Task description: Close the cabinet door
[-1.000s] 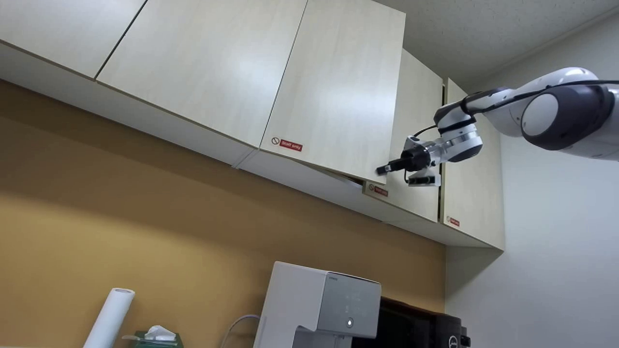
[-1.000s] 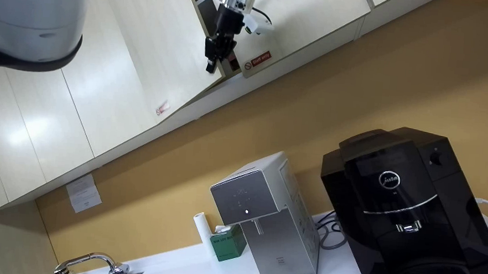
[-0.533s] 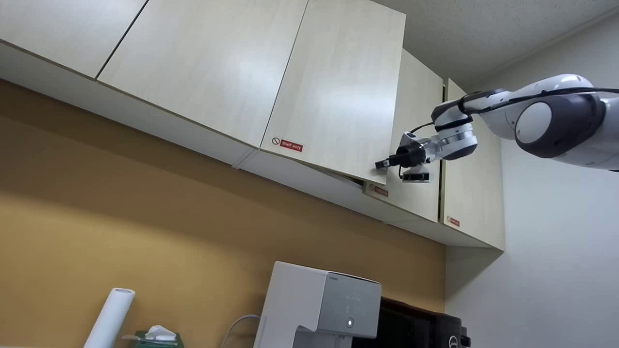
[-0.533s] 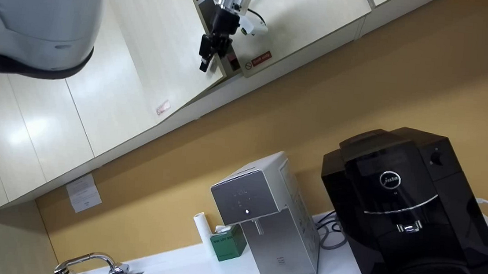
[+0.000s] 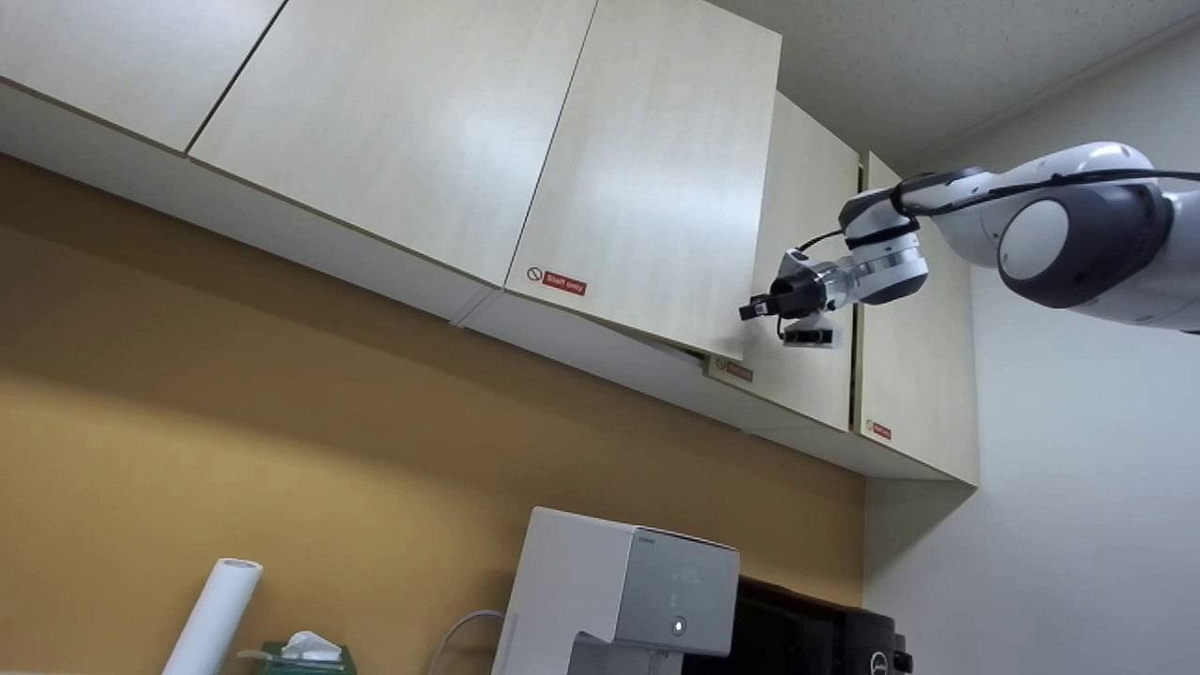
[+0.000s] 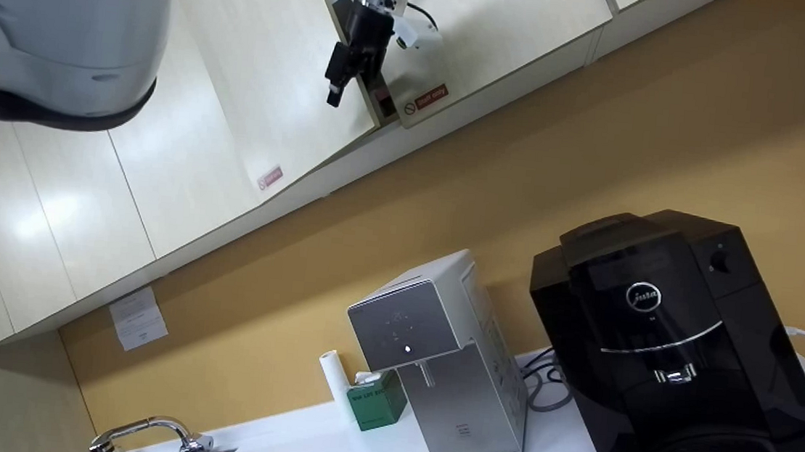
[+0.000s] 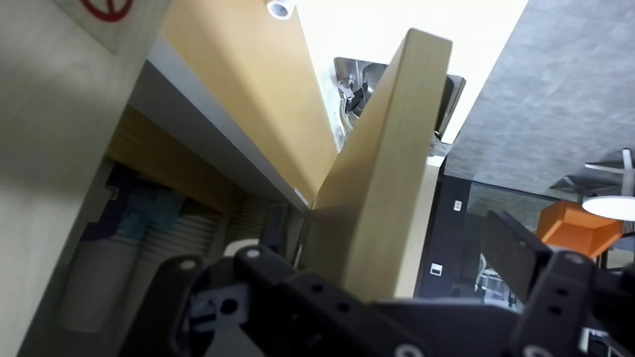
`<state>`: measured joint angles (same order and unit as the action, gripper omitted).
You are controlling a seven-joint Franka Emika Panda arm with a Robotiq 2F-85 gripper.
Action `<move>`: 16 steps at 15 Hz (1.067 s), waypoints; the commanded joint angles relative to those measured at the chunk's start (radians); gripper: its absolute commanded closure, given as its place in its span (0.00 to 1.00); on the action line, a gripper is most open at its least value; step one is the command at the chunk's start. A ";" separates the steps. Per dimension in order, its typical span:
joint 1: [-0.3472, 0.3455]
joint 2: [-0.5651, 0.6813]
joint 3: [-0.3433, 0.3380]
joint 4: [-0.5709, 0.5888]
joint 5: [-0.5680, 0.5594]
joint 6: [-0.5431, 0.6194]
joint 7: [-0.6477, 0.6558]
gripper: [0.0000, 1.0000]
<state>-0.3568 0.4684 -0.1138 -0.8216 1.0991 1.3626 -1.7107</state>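
Note:
The cabinet door (image 5: 647,187), a tall pale-beige panel with a red-and-white sticker low at its hinge side, stands slightly ajar in both exterior views. Its free edge juts out in front of the neighbouring door. At that edge, near the lower corner, is my gripper (image 5: 755,307), its jaws wide apart. The wrist view shows the thick free edge of the cabinet door (image 7: 399,148) running between my spread fingers (image 7: 510,255). Nothing is clamped. In an exterior view, one fingertip of the gripper (image 6: 353,85) overlaps the door's face; whether it touches is unclear.
Beside the gap is the neighbouring door (image 6: 492,30), with its own sticker. Dim stored items (image 7: 163,213) show inside the cabinet. Below, on the counter, stand a grey-and-white water dispenser (image 6: 401,320) and a black coffee machine (image 6: 650,393).
My gripper has shifted slightly up, off the door's lower corner, and its fingers look further apart. The door's free edge has swung a little inward, narrowing the gap.

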 commanded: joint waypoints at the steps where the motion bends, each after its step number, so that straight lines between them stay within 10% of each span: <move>1: 0.007 -0.013 -0.013 0.019 -0.012 0.047 0.052 0.00; 16: 0.121 -0.162 -0.075 -0.153 -0.170 0.487 0.177 0.00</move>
<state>-0.2762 0.4062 -0.1567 -0.8748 0.9724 1.7157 -1.5834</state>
